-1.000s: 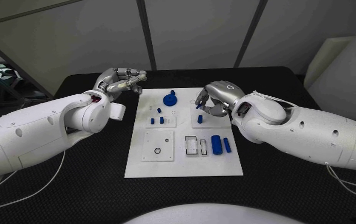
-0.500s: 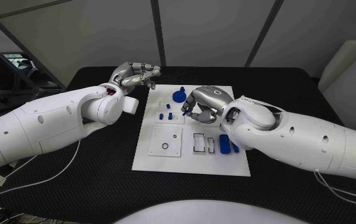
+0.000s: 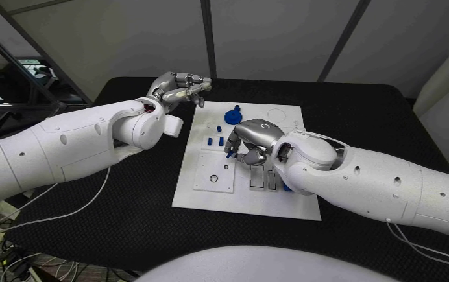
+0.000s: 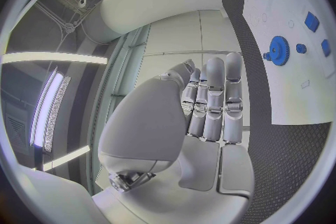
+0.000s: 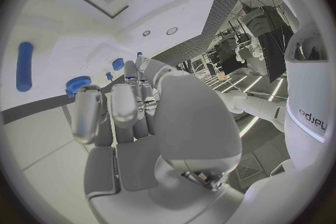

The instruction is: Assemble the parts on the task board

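The white task board (image 3: 281,204) lies in the middle of the black table. My right hand (image 3: 251,142) hovers over its middle, and a small blue part (image 3: 229,154) shows at its fingertips, apparently pinched. A blue gear (image 3: 232,116) stands at the far end, with small blue pegs (image 3: 215,142) just left of my right hand. My left hand (image 3: 183,88) hangs off the board's far left corner with its fingers curled on nothing. The left wrist view shows those curled fingers (image 4: 213,101), the gear (image 4: 278,46) and the board (image 4: 294,95). The right wrist view shows the gear (image 5: 77,85) past my right hand (image 5: 133,112).
A pale square plate with a small ring (image 3: 214,172) sits on the board's near left. Two slotted recesses (image 3: 256,177) lie beside a blue cylinder (image 3: 284,185), which my right arm partly hides. Black table (image 3: 122,230) surrounds the board.
The camera has shifted. Relative to the board, my right hand has moved from the right half toward the middle with the small blue part. My left hand stays by the far left corner.
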`<action>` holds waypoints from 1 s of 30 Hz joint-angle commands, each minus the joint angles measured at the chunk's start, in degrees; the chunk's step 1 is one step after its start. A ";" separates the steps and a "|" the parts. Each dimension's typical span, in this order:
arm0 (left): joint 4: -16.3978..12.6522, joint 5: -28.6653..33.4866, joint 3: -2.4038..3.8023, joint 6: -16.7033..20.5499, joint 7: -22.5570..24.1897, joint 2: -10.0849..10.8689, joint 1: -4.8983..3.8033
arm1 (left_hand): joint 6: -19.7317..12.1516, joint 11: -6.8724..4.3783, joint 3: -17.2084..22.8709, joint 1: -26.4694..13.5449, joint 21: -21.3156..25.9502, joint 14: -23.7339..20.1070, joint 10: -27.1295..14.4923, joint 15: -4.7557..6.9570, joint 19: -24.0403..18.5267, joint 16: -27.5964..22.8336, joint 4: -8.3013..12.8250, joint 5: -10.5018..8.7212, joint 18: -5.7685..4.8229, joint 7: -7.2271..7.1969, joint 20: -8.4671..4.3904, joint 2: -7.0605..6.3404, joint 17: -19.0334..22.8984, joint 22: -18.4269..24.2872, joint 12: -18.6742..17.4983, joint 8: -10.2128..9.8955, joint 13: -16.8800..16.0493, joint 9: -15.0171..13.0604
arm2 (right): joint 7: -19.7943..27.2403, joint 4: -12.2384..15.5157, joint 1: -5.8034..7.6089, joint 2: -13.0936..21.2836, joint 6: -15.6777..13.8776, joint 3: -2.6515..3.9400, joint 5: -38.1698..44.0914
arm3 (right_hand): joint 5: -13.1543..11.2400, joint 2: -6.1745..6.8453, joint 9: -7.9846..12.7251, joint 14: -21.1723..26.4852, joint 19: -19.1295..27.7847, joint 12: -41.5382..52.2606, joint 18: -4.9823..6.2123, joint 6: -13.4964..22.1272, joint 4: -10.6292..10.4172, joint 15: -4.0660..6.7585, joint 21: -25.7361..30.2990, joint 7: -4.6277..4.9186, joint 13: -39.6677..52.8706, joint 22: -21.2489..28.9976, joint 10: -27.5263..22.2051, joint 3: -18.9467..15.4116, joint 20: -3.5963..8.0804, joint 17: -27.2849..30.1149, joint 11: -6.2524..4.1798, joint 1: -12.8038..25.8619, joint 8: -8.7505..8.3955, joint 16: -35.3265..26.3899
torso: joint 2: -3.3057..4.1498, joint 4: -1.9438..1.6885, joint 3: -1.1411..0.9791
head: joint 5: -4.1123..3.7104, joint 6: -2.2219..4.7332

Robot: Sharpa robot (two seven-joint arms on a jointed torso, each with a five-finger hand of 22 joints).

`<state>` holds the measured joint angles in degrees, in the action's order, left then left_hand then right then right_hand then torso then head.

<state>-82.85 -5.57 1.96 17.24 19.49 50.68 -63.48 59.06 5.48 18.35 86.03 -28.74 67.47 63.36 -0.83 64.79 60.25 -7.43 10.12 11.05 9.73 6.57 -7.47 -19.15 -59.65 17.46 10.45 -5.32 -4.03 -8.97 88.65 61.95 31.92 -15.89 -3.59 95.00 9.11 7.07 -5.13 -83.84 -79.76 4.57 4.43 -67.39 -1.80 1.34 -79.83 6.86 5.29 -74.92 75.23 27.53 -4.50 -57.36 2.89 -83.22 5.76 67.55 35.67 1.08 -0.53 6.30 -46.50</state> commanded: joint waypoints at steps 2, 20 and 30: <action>-0.16 0.26 0.07 -0.53 1.08 -0.14 -0.09 | -0.77 0.30 0.54 -0.72 0.41 -0.41 -0.88 -0.31 -0.37 -0.46 0.20 0.12 -0.73 0.33 0.15 -0.38 0.12 -0.06 0.31 -0.44 0.13 0.11 | -1.06 -0.11 -0.11 -0.53 3.01 -0.06 1.35 | 0.26 -0.06 -0.05 -1.53 -0.31 -0.23 -0.93 0.02 0.23 0.09 -0.25 0.51 0.05 -2.15 -0.37 -0.08 -0.29 0.08 0.23 0.82 -0.19 0.30 | 0.02 0.08 -0.04 | 0.46 -0.40; -0.04 0.26 0.07 -0.89 0.95 -0.36 -0.09 | -1.35 0.50 0.78 -0.90 0.45 -0.43 -1.28 -0.46 -0.40 -0.48 0.42 0.10 -0.75 0.58 0.25 -0.48 0.15 -0.09 0.39 -0.56 0.16 0.14 | -1.85 -0.20 -0.64 -1.23 4.25 -0.15 2.46 | 0.26 -0.07 -0.05 -1.52 -0.37 -0.24 -0.96 0.02 0.21 0.08 -0.33 0.51 0.05 -2.24 -0.37 -0.12 -0.30 0.06 0.23 0.88 -0.19 0.33 | 0.02 0.05 -0.05 | 0.86 -0.96; 0.08 0.26 0.07 -1.19 0.81 -0.52 -0.09 | -1.42 0.53 0.85 -0.98 0.46 -0.43 -1.34 -0.49 -0.41 -0.48 0.45 0.10 -0.76 0.62 0.28 -0.46 0.15 -0.10 0.45 -0.53 0.16 0.12 | -2.53 -0.77 -0.91 -1.88 6.04 -0.24 3.25 | 0.31 -0.14 -0.07 -1.52 -0.48 -0.26 -1.00 -0.01 0.14 0.06 -0.46 0.50 0.09 -2.41 -0.33 -0.20 -0.33 0.03 0.23 1.07 -0.20 0.41 | -0.05 0.08 0.00 | 1.11 -1.32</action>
<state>-82.75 -5.51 1.97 16.84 19.49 50.22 -63.49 58.03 6.08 18.83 85.51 -28.52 67.27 62.35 -1.03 64.58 60.04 -6.95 10.12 11.06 10.34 6.78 -7.99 -19.08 -59.70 17.73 10.04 -5.23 -3.95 -11.01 87.88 61.00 30.10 -11.10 -3.82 97.46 9.10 7.05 -5.16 -83.84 -79.96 4.57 4.44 -67.47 -1.81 1.34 -80.09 6.96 5.31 -74.91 75.03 27.53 -4.70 -57.37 3.09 -82.73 5.24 67.77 35.65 1.14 -0.55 7.38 -47.81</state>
